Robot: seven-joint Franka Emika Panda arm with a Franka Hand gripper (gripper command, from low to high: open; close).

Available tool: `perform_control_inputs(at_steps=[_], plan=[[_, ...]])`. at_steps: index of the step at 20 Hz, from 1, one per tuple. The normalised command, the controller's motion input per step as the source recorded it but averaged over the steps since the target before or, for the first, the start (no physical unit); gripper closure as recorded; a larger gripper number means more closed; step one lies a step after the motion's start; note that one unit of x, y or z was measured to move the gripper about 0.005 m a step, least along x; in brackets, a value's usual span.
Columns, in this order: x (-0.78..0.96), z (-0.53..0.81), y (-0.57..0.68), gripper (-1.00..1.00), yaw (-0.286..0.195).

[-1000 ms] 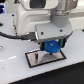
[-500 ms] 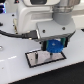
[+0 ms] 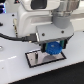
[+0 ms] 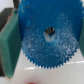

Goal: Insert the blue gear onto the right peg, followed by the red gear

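The blue gear point(image 3: 53, 49) is flat, bright blue and toothed, and hangs over the right part of the grey black-edged plate point(image 3: 36, 58). My gripper point(image 3: 53, 48) is shut on it. In the wrist view the blue gear point(image 4: 47, 47) fills most of the picture, held between teal fingers point(image 4: 8, 44) at its sides. Something small shows through its centre hole point(image 4: 49, 32); I cannot tell whether it is the right peg. The right peg is hidden under the gear in the exterior view. A red sliver point(image 4: 31, 82) at the wrist view's edge may be the red gear.
The white arm body point(image 3: 30, 22) and a black cable point(image 3: 15, 37) stand over the exterior view's left half. The plate lies on a white table point(image 3: 65, 72). A dark block point(image 4: 5, 17) sits behind one finger in the wrist view.
The gripper with the blue gear has shifted very slightly down toward the plate; otherwise nothing has visibly changed.
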Motion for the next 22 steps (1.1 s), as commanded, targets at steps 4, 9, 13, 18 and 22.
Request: perform_control_inputs(at_steps=[4, 9, 13, 18, 22], plan=[[0.2, -0.01, 0.06, 1.0, 0.0], [0.25, 0.01, 0.07, 1.0, 0.0], [0.07, -0.05, 0.02, 1.0, 0.0], [0.0, -0.25, 0.08, 1.0, 0.0], [0.11, -0.1, 0.07, 1.0, 0.0]])
